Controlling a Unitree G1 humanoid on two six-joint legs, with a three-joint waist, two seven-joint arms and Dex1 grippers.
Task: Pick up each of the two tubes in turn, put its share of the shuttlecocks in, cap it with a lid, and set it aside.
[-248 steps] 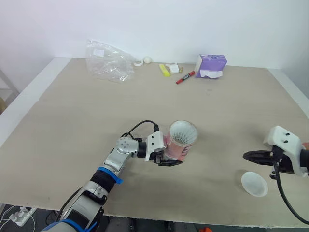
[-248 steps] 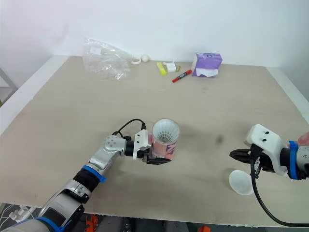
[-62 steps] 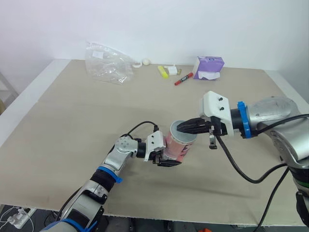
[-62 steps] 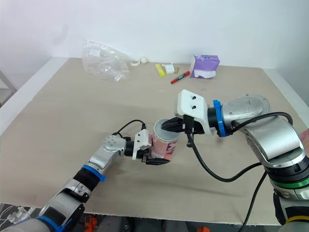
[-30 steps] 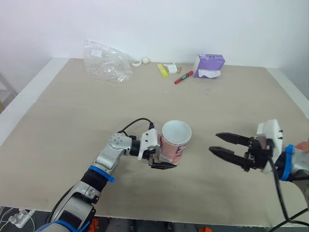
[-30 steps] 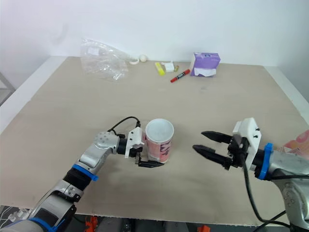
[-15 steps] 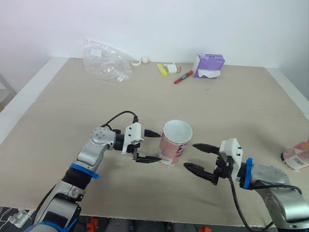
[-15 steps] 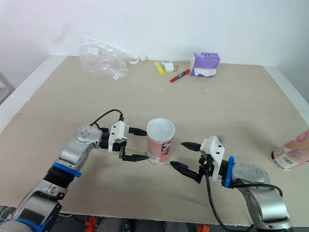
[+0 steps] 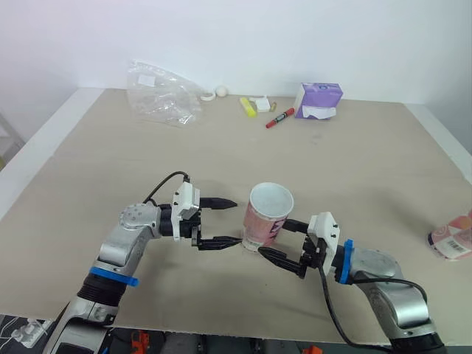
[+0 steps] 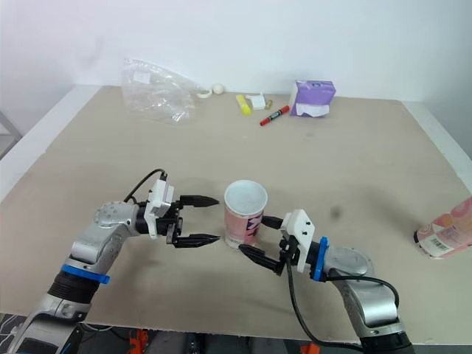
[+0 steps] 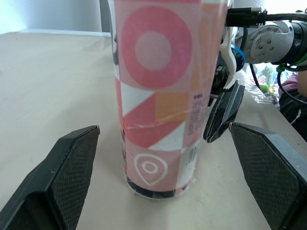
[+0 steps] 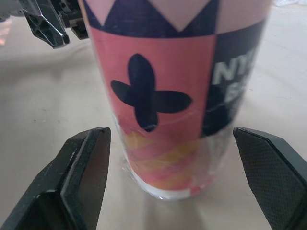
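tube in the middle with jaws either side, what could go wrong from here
1. The tube stands upright with the right jaws open low at its base; a low or off-centre grip could tip it.
2. The left jaws hang open close on its other side, so a nudge could knock it into them.
3. The other tube stands upright near the edge of the table and might be knocked off.

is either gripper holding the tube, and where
Nothing is held: left gripper and right gripper are open on opposite sides of the standing tube.
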